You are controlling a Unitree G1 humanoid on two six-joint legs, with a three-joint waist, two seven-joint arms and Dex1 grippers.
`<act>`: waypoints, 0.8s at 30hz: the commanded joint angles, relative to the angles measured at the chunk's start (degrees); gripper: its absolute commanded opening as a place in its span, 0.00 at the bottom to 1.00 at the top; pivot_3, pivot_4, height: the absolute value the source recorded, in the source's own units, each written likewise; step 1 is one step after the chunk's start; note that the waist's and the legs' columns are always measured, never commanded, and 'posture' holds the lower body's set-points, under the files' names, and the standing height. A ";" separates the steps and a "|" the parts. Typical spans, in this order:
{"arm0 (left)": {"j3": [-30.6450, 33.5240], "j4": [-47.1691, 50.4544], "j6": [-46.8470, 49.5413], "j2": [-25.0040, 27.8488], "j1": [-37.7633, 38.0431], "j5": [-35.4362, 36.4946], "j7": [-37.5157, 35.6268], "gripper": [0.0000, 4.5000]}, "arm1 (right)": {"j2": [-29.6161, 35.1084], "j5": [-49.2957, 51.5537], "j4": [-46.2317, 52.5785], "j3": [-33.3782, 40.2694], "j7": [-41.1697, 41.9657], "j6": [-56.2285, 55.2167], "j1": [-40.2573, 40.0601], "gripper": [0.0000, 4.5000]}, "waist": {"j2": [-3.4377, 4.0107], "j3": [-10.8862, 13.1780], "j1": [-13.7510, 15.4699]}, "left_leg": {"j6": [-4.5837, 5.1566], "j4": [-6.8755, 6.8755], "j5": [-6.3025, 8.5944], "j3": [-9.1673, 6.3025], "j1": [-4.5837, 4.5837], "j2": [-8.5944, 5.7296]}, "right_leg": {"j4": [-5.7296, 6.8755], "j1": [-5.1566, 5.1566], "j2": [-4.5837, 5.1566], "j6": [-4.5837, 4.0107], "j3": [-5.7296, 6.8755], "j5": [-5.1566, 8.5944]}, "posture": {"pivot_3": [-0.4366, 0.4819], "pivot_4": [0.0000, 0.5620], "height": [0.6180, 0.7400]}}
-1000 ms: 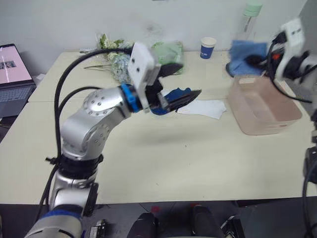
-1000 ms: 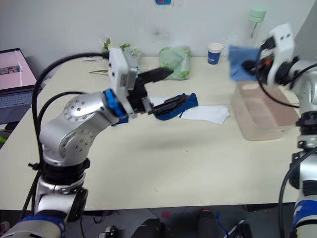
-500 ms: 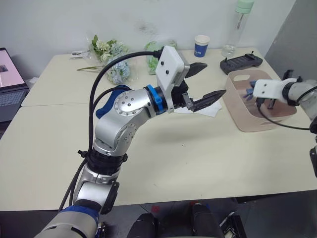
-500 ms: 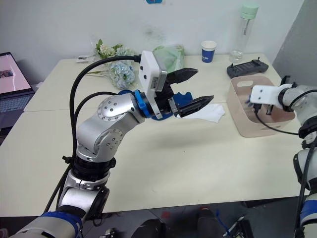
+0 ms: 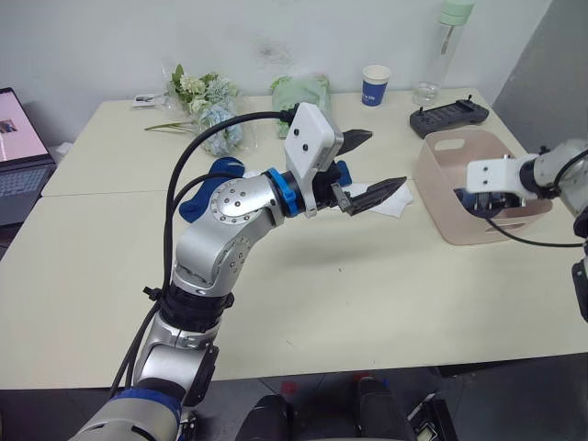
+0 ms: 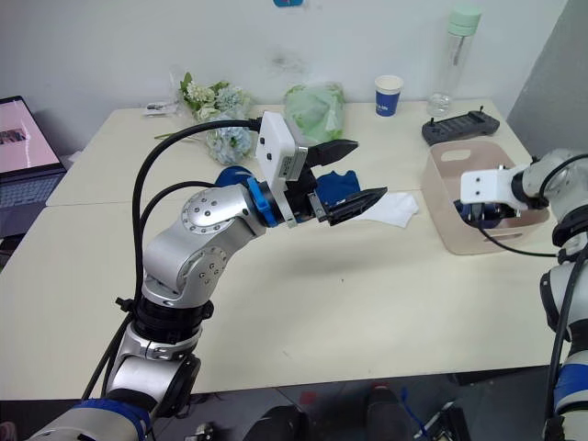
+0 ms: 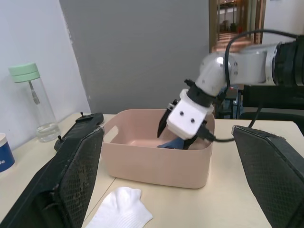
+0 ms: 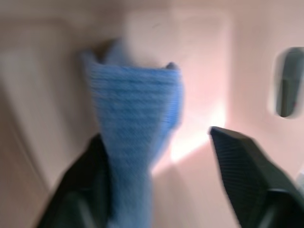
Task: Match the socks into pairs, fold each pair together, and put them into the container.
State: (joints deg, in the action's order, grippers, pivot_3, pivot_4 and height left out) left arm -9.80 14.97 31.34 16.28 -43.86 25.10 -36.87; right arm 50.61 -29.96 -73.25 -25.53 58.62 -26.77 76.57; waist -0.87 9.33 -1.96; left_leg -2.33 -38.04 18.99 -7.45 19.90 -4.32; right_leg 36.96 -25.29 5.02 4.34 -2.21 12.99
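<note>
While right gripper [image 8: 156, 190] hangs wide-jawed inside the container [image 5: 441, 207] near the worktop's right edge, light blue socks [image 8: 135, 123] lie in; left gripper [image 5: 369, 165] wide, empty; white sock [image 6: 390, 209], navy socks [image 6: 335, 188] left.

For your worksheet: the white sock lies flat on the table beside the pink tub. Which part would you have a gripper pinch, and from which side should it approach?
Pinch the white sock at its raised, crumpled edge nearest the left gripper, coming down from above on the side away from the pink tub. It lies limp and flat, so a fold probably gives the open fingers more to catch.
</note>
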 commanded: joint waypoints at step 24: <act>0.55 2.06 1.20 -0.16 -2.70 -1.03 1.01 1.00 | -3.99 -0.26 -2.42 2.35 0.38 7.01 1.10 0.08 | 0.00 -0.01 0.08 | 0.01 -0.05 0.00 0.03 0.06 0.02 | 0.06 -0.08 0.05 -0.01 -0.06 -0.02 | 0.48 0.27 1.00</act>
State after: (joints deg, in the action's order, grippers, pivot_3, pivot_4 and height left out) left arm -9.66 15.40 32.56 16.44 -45.50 24.31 -36.53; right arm 46.07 -30.29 -75.96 -23.76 60.87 -20.34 77.17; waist -0.87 9.32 -1.88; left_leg -2.32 -38.09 18.99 -7.42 19.97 -4.30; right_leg 37.00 -25.38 5.06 4.33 -2.27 12.97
